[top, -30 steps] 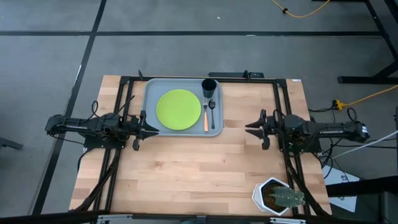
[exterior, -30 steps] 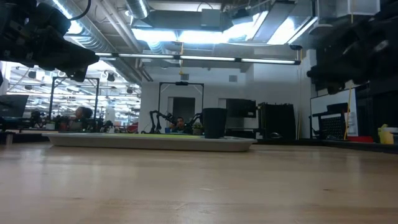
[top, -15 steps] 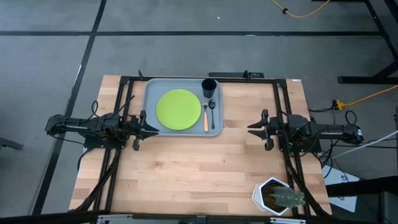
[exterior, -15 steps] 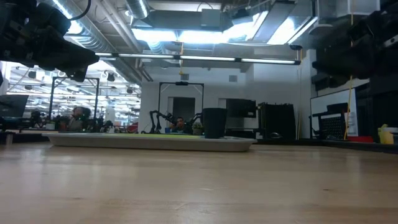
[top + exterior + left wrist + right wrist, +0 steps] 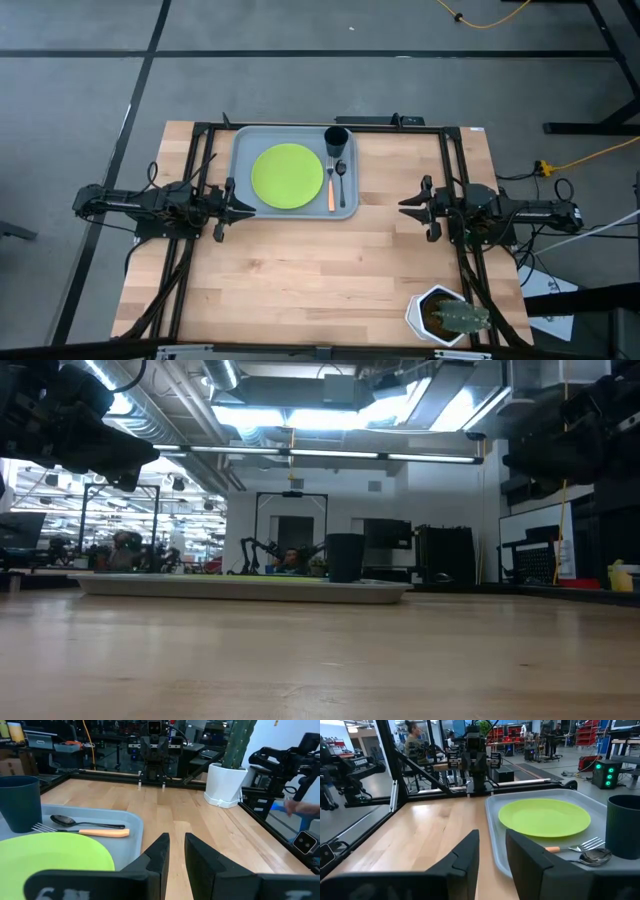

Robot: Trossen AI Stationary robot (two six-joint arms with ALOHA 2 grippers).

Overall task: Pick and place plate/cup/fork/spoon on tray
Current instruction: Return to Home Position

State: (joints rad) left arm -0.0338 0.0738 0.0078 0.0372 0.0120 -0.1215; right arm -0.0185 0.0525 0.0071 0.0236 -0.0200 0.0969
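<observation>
At the far middle of the table (image 5: 330,270) lies the tray (image 5: 243,170), and all four pieces of tableware sit inside it. The plate (image 5: 287,177) fills its centre and left part. The cup (image 5: 336,141) stands upright in the far right corner. Along the right side, nearer than the cup, the fork (image 5: 330,187) and the spoon (image 5: 341,181) lie side by side — fork next to the plate, spoon nearer the rim.

The left gripper (image 5: 243,207) hangs just off the tray's near left corner, pointing inward; its wrist view shows the fingers (image 5: 157,851) with a narrow gap between them and nothing held. The right gripper (image 5: 404,208) hangs over bare wood to the right of the tray, well apart from it, pointing at the left one — its fingers (image 5: 520,851) likewise stand slightly apart and hold nothing.

A white pot (image 5: 437,312) with a cactus stands at the table's near right corner. In the room beyond, a person (image 5: 413,736) shows in the right wrist view.
</observation>
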